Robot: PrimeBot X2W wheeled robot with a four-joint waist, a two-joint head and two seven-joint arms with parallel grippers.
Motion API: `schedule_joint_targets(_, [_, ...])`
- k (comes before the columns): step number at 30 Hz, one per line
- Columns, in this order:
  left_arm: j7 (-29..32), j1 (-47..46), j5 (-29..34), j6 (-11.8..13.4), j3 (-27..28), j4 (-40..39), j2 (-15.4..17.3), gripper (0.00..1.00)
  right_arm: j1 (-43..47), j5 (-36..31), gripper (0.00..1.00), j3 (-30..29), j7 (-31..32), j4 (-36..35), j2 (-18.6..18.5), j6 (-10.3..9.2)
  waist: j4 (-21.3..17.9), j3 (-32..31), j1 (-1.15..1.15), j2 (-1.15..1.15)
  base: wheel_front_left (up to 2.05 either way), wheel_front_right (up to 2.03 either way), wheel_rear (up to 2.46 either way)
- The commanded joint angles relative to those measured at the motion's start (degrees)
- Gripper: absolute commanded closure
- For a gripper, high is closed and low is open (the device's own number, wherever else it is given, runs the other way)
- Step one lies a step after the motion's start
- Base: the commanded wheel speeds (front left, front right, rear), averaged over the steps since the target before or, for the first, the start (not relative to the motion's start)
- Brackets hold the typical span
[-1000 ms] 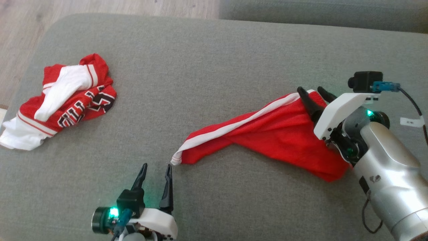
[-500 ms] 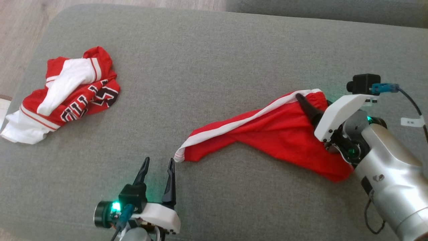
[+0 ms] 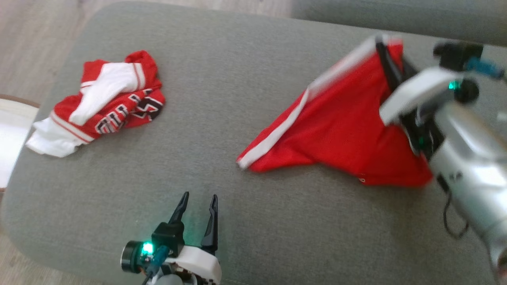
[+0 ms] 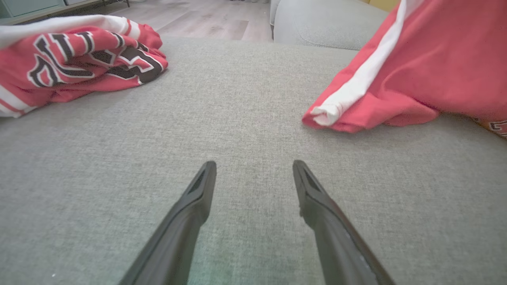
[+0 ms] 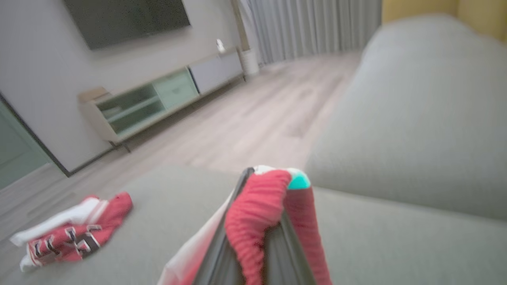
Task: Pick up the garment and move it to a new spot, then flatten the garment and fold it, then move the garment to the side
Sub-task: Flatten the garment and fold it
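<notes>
Head view: the right gripper [image 3: 390,49] is pinched tight on the waistband of the red shorts [image 3: 340,130], whose hem trails on the grey cushion [image 3: 245,71]. Left wrist view: the left gripper [image 4: 253,166] has its fingers spread wide, holding nothing. Right wrist view: the waistband is bunched between the closed fingers.

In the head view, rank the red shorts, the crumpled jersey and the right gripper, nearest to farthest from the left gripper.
1. Red shorts: hem corner just ahead-right of the left gripper.
2. Crumpled jersey: ahead, left.
3. Right gripper: far right, gripping the shorts' waistband.
</notes>
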Motion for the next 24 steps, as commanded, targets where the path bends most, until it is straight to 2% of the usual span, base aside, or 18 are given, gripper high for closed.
schedule_joint_targets(1, [-0.3, -1.2, -0.6, 0.0, 1.4, -1.2, 0.1, 0.00, -4.0, -0.7, 1.00, 0.7, -2.3, -2.5, -0.1, 0.22, 1.2, -1.1, 0.00, 0.00, 0.00, 0.00, 0.00])
schedule_joint_targets(7, [-0.3, 0.2, -0.8, -0.2, 1.4, -0.2, 0.1, 0.00, -12.1, -4.0, 1.00, 4.8, -6.5, -7.9, -0.4, 0.22, 2.2, -3.4, 0.00, 0.00, 0.00, 0.00, 0.00])
schedule_joint_targets(11, [-0.3, 1.0, -0.8, 0.0, 2.4, -0.5, 0.1, 0.00, -11.4, -5.8, 1.00, 5.3, -6.6, -13.3, -1.5, 0.22, 0.8, -4.1, 0.00, 0.00, 0.00, 0.00, 0.00])
schedule_joint_targets(16, [-0.3, 1.7, -0.6, -0.2, 3.4, -0.7, 0.1, 0.00, 0.2, -6.0, 1.00, 4.3, -6.6, -18.5, -4.4, 0.22, -2.5, -4.9, 0.00, 0.00, 0.00, 0.00, 0.00])
schedule_joint_targets(20, [-0.3, 2.1, -0.2, -0.4, 4.0, -0.6, 0.1, 0.00, 14.5, -4.7, 1.00, -0.3, -6.6, -20.6, -6.1, 0.22, -5.0, -5.4, 0.00, 0.00, 0.00, 0.00, 0.00])
schedule_joint_targets(24, [-0.3, 2.3, 0.3, -0.7, 4.7, -0.3, 0.1, 0.00, 26.4, -4.9, 1.00, -5.6, -6.6, -20.2, -6.1, 0.22, -7.2, -5.8, 0.00, 0.00, 0.00, 0.00, 0.00])
